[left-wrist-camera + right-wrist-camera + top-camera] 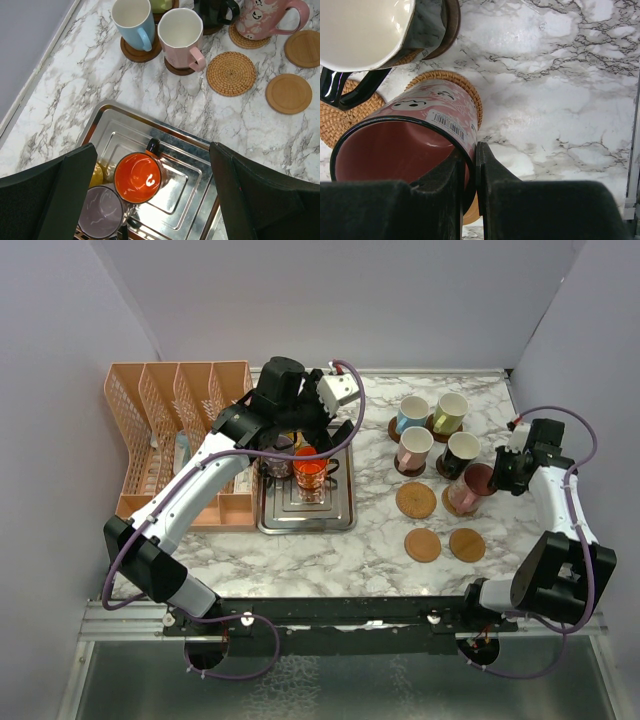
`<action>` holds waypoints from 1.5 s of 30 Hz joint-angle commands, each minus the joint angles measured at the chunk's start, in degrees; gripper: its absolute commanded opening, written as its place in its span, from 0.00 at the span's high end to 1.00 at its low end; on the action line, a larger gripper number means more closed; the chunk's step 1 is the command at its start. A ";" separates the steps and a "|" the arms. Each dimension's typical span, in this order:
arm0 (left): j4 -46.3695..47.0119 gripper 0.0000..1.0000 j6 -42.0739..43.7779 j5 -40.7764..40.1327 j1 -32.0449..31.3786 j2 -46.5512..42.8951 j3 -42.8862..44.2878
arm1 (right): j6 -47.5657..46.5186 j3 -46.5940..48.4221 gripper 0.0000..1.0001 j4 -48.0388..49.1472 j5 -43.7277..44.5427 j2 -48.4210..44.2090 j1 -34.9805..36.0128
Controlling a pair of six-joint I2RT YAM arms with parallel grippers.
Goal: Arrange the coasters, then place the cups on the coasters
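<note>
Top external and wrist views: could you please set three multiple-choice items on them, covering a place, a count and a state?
1. The glossy orange cup stands: A in the rectangular steel tray; B on a coaster; C in a gripper.
2. Round coasters lying bare: A one; B three; C five.
3. The right gripper is: A wide open; B shut on the pink patterned mug's rim; C gripping a coaster.
Key: 1A, the tray's rim surrounds it; 2B, one woven coaster, two smooth wooden coasters; 3B, it pinches the tilted rim.
</note>
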 commanded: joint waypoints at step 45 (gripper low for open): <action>0.24 0.01 1.22 -1.12 0.02 -2.36 -1.12 | -1.18 3.13 0.83 1.52 -4.76 0.85 -0.58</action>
